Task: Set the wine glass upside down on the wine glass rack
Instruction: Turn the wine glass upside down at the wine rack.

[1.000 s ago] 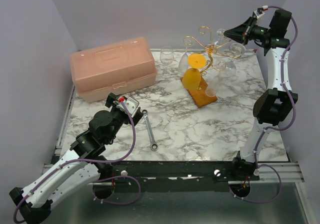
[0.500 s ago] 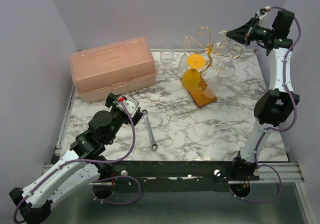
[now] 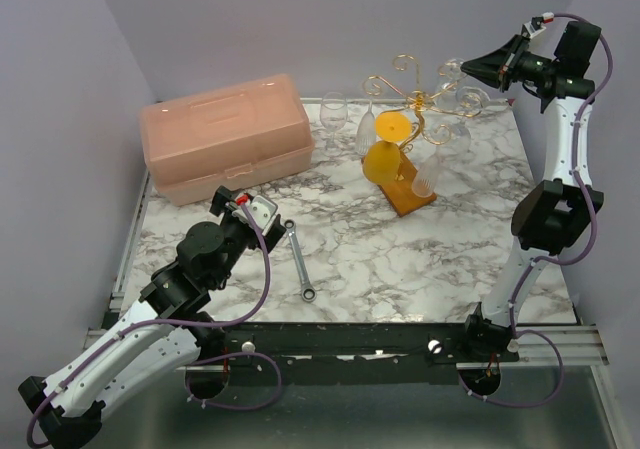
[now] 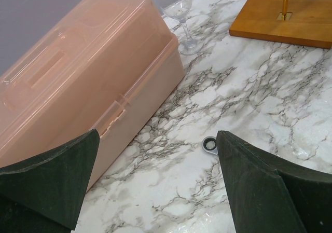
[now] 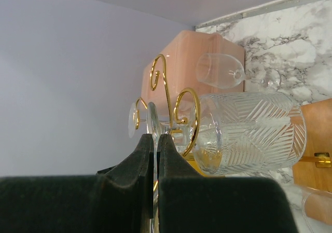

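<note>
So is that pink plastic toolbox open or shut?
Shut. The pink plastic toolbox has its lid down flush on the body, with no gap along the seam in the top or left wrist view.

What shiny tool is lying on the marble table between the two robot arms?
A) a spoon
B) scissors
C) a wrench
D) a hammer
C: a silver wrench with a ring end lies flat on the marble table, just right of the left gripper.
</note>
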Tool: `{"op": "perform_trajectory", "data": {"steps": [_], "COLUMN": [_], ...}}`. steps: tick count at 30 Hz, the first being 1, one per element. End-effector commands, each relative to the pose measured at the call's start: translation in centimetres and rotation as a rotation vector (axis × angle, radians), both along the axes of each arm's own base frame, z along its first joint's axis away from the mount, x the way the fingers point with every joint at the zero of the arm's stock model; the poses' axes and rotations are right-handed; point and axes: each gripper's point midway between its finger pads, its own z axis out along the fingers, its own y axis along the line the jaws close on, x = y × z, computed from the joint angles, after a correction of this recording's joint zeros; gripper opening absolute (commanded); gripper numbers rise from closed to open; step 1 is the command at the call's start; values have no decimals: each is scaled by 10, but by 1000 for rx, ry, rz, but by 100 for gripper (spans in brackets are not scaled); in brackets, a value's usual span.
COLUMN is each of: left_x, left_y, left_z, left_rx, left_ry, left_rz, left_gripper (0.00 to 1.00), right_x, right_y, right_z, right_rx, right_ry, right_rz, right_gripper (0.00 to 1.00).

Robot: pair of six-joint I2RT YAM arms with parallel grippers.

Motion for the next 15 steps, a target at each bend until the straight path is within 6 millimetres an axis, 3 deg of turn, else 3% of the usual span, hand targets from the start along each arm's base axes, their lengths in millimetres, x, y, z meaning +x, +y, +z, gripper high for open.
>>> {"op": "perform_trajectory", "data": {"steps": [1,15], "left_x": [-1,1], "left_y": [-3,-4], "left_z": [7,5], "left_rx": [-25,-18], "left_ry": [-19,-13], "left_rz": [-21,-16], "left_gripper": [99,98], "right_x": [-14,0], "right_y": [1,-3], "right_z": [40,37], "right_rx": [-15,0], "right_ry": [-113,-114], "right_rz": [7,-5], "right_gripper": [0,0]}}
